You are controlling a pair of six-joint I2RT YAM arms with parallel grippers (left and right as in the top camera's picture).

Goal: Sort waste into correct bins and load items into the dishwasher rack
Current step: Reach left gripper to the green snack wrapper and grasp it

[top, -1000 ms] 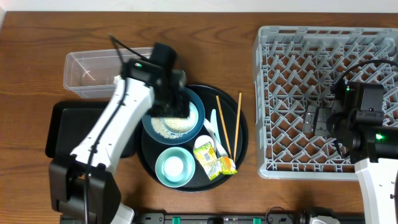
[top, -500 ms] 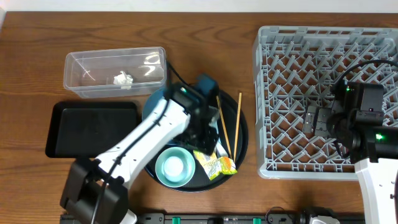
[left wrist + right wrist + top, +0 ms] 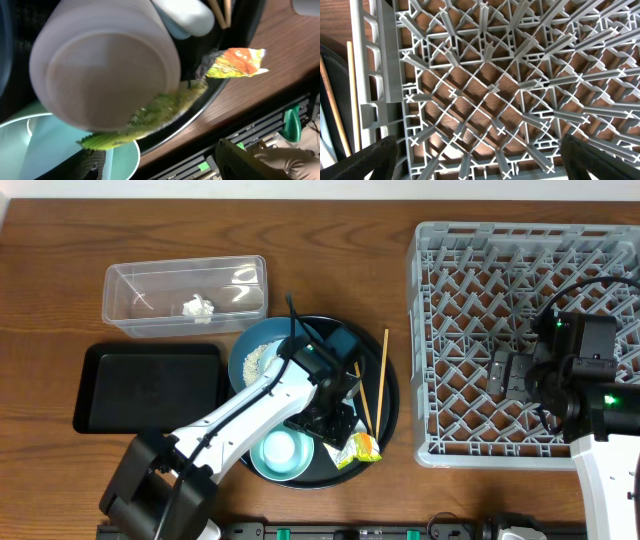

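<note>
My left gripper (image 3: 333, 418) (image 3: 160, 149) hangs open low over the front right of the round black tray (image 3: 392, 395), nothing between its fingers. In the left wrist view a green wrapper (image 3: 150, 117) lies just beyond the fingers, partly under the white cup (image 3: 105, 75). A yellow-orange wrapper (image 3: 363, 446) (image 3: 235, 62) rests at the tray's rim. Close by are the teal bowl (image 3: 280, 452) (image 3: 45, 150) and the dark-blue bowl (image 3: 258, 358) with rice. Two chopsticks (image 3: 381, 380) lie on the tray. My right gripper (image 3: 510, 375) (image 3: 480, 155) stands open above the grey rack (image 3: 480, 270) (image 3: 485, 95).
A clear tub (image 3: 140, 280) at the back left holds a crumpled white tissue (image 3: 198, 307). The shallow black rectangular tray (image 3: 150, 385) lies in front of it. My left arm stretches from the front edge across the round tray. Chopsticks (image 3: 352, 95) show left of the rack's wall.
My left arm has swung from over the dark-blue bowl, near the tub, to the front right of the round tray. The tissue in the tub is now uncovered. The right arm has not moved.
</note>
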